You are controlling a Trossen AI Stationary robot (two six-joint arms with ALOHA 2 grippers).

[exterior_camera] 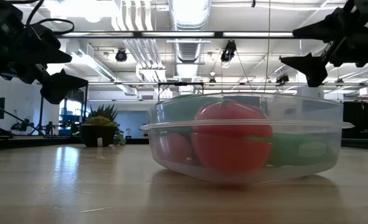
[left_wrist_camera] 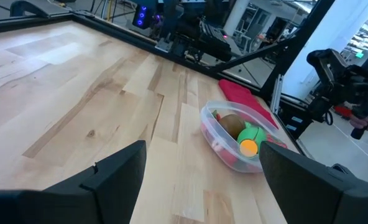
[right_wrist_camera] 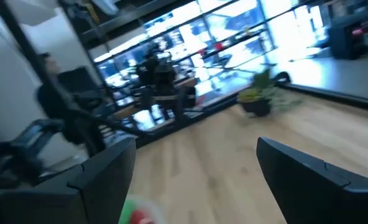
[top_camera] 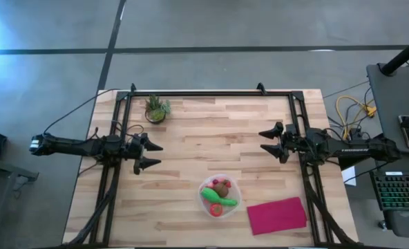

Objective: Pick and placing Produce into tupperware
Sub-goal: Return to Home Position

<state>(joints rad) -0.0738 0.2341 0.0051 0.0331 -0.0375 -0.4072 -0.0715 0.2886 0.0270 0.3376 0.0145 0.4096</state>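
The round clear tupperware (top_camera: 220, 196) stands on the table near its near edge, a little right of the middle. It holds the produce: a green elongated piece (top_camera: 218, 198), a brown oval (top_camera: 221, 187) and red pieces (top_camera: 217, 210). It also shows in the low view (exterior_camera: 246, 137) and the left wrist view (left_wrist_camera: 240, 134). My left gripper (top_camera: 155, 155) is open and empty, raised above the table's left side. My right gripper (top_camera: 268, 141) is open and empty, raised above the table's right side.
A small potted green plant (top_camera: 156, 108) stands at the far left of the table. A flat magenta cloth (top_camera: 277, 215) lies at the near right, beside the tupperware. Black frame rails (top_camera: 211, 94) run along the table's far edge and sides.
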